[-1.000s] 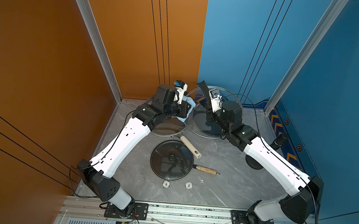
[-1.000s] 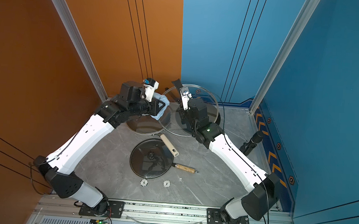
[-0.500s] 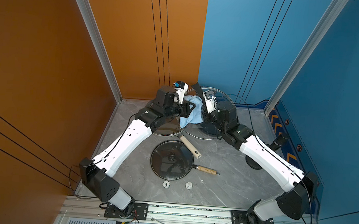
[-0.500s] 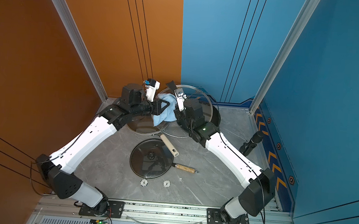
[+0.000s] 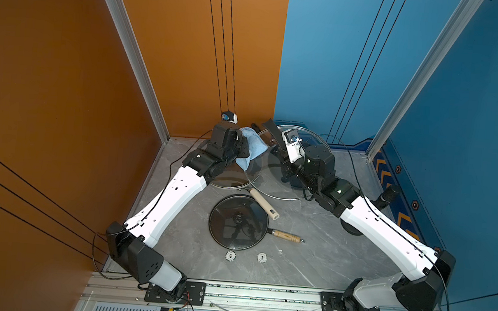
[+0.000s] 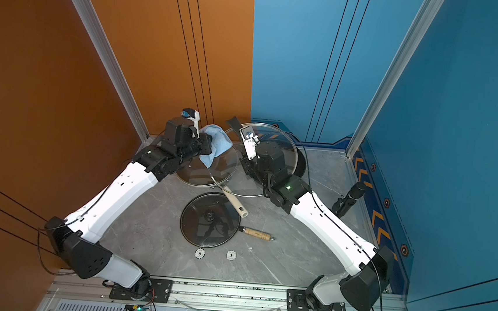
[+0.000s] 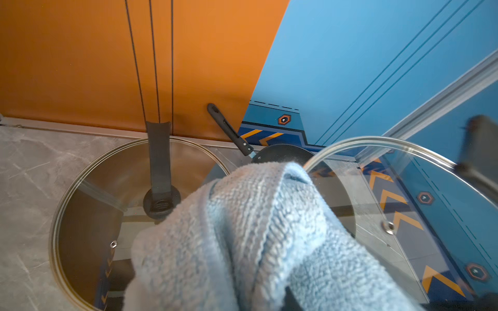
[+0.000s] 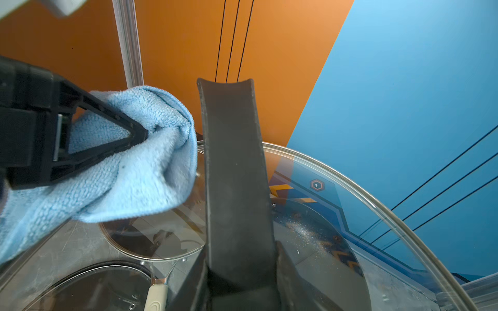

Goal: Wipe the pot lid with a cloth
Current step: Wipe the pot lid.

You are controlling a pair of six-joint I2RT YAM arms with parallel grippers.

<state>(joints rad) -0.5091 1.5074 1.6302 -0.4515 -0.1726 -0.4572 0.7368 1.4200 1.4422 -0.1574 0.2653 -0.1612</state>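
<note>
My left claw is clenched on the cloth, which bunches around the fingers and hangs below them in a loose fold. No label shows on it. My right claw is clamped on the base of the black handle of the glass lid, holding the lid off the surface and tilted, with the handle's free end up toward the back wall.

The two claws face each other near the back of the surface, left beside right. In both top views the cloth sits at the side of the lid nearest my left arm, and its lower corner overlaps the rim there. From the left wrist, the top fold of the cloth meets the clear rim of the lid. From the right wrist, the cloth bulges right up to the side of the handle and covers that part of the glass. I cannot tell how firmly, if at all, it is pressed to the lid.

Under my left claw a second glass lid lies flat on the surface. A dark lid lies nearer the front, well apart from the cloth.
</note>
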